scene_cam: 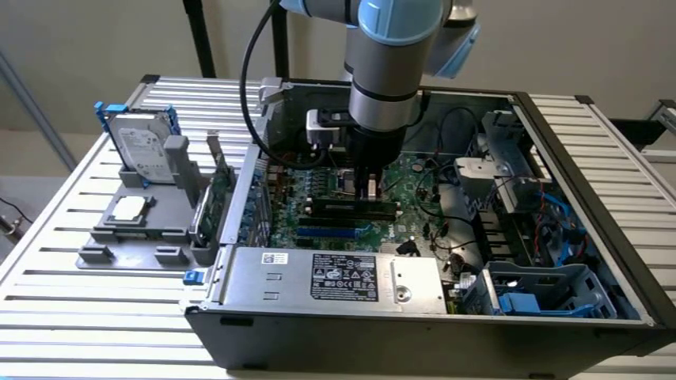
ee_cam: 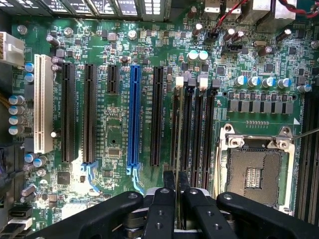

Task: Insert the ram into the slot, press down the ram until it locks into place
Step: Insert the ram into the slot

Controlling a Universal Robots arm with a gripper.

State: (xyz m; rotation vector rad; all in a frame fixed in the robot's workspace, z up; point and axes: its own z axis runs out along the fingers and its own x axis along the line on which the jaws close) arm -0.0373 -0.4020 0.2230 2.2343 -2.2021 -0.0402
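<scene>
Ram: thin long green circuit-board stick, seen edge-on, dark chips barely readable. It stands upright between the fingertips of the black two-finger gripper and runs out ahead of them. Directly under it is the long narrow black plastic memory slot, the outermost of four parallel ones. Fingers are clenched onto the ram's top edge with only a sliver of gap, likely so the stick stays vertical and lined up with the slot. Cannot tell whether it is seated or locked; the end clips are unclear. The long blue expansion slot is on one side of the gripper and the square silver processor socket on the other, both on the large green motherboard.
</scene>
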